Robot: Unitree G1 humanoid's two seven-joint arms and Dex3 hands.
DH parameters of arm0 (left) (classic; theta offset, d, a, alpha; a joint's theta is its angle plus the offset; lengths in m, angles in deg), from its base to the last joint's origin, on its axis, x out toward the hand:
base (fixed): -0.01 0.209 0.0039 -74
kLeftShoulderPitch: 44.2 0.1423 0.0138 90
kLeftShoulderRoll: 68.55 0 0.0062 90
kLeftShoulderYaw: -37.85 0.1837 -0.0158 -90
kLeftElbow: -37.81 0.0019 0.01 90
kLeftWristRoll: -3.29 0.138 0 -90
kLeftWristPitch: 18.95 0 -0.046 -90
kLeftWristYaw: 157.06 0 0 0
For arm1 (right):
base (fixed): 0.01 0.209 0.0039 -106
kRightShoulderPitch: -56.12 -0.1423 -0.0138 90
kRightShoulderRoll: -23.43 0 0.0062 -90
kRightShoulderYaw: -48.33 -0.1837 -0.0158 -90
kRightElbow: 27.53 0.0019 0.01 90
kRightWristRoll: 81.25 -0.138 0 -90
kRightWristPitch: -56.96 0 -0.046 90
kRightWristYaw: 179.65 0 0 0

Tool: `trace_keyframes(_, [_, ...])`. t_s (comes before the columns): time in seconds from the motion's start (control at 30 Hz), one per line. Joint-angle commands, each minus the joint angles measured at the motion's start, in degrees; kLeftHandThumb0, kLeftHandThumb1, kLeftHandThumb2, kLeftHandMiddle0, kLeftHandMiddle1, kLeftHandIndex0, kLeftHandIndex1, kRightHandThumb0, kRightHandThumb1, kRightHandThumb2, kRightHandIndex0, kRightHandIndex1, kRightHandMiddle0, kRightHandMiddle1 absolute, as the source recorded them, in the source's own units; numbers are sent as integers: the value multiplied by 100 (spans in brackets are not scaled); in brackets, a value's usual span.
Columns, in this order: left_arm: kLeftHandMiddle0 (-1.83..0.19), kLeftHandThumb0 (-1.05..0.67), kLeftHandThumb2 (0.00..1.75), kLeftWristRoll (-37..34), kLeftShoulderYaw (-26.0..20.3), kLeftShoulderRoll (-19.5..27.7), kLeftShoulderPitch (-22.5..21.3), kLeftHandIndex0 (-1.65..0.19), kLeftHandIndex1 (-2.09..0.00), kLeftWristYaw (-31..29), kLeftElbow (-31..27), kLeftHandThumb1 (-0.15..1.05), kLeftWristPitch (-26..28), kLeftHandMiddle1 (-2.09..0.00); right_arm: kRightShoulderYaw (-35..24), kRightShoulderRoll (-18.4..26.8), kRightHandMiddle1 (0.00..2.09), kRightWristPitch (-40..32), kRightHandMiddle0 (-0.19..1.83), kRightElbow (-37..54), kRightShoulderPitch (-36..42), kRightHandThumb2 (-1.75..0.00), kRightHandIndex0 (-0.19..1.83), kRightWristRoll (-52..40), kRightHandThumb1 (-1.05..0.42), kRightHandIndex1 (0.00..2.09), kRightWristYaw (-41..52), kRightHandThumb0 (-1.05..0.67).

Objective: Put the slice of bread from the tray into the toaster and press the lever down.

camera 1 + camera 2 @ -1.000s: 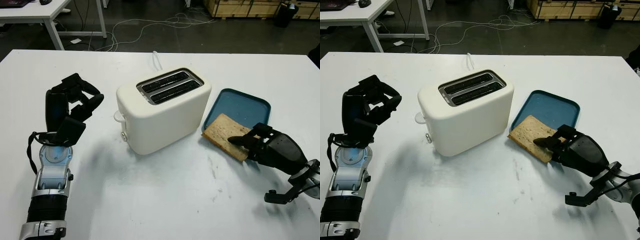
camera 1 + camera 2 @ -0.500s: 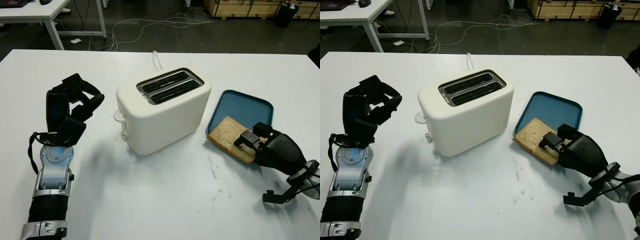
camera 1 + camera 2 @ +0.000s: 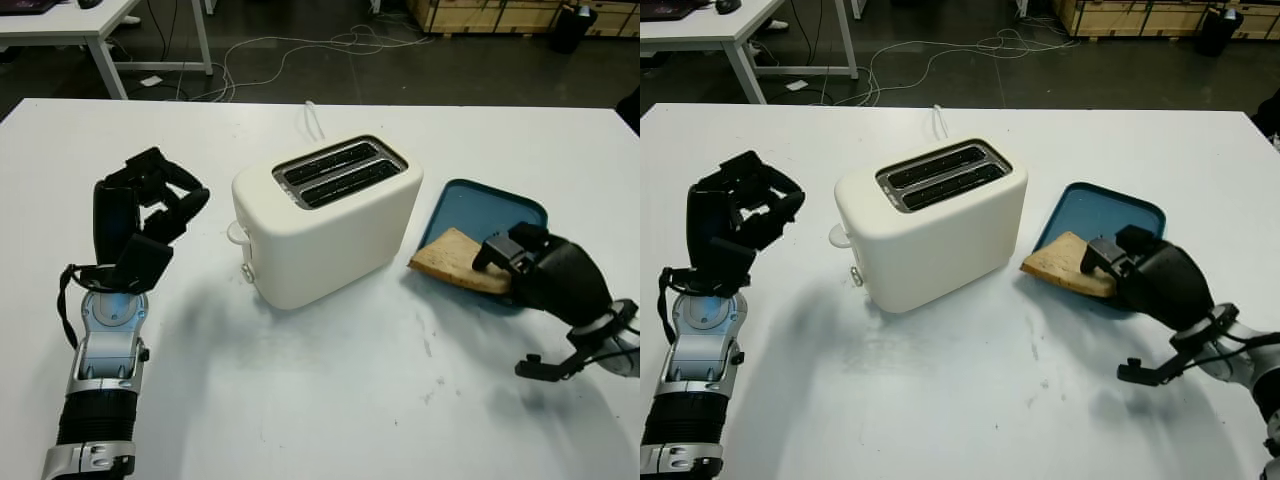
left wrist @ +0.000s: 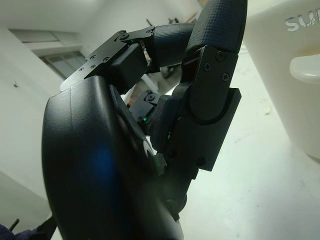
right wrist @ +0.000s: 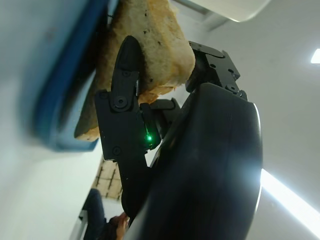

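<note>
Left eye view: right hand (image 3: 520,262) grips the bread slice (image 3: 452,258), now tilted up off the blue tray (image 3: 470,208); a second ago it lay flat, so the lift has begun
Right eye view: toaster (image 3: 930,220) stands on the bench (image 3: 960,400), slots free; left hand (image 3: 735,215) curled, holding nothing
Left wrist view: curled fingers (image 4: 210,75) near the toaster lever (image 4: 305,67)
Right wrist view: fingers (image 5: 122,95) clamp the slice between them

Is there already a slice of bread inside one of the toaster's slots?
No: both slots of the toaster look dark and empty, and the bread slice is at the tray, gripped by the right hand.
</note>
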Motion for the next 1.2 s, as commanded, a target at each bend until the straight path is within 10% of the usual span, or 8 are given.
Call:
trace_keyframes(0.0, [-95,-98,17,-21,1,-8,-19,-85,-127,31,19,92,-17,-156,-151,37,175,206,25,102,-73,-55,59,-293,-92,175,365,-46])
trace_keyframes(0.7, [-92,-97,16,38,11,-26,-53,-84,-128,116,10,92,-2,-157,-1801,-114,175,41,34,524,-771,-58,69,-2444,-92,175,4055,-45])
trace_keyframes(0.83, [-92,-97,16,57,17,-56,-31,-84,-129,157,-35,92,57,-158,-1881,-123,110,126,68,241,-1405,-38,66,-2438,-92,175,4237,-31])
trace_keyframes(1.17, [-91,-98,17,59,-4,-42,3,-83,-127,206,25,92,-38,-157,-1720,44,138,-61,80,43,-2456,-24,83,-1962,-92,170,4327,-34])
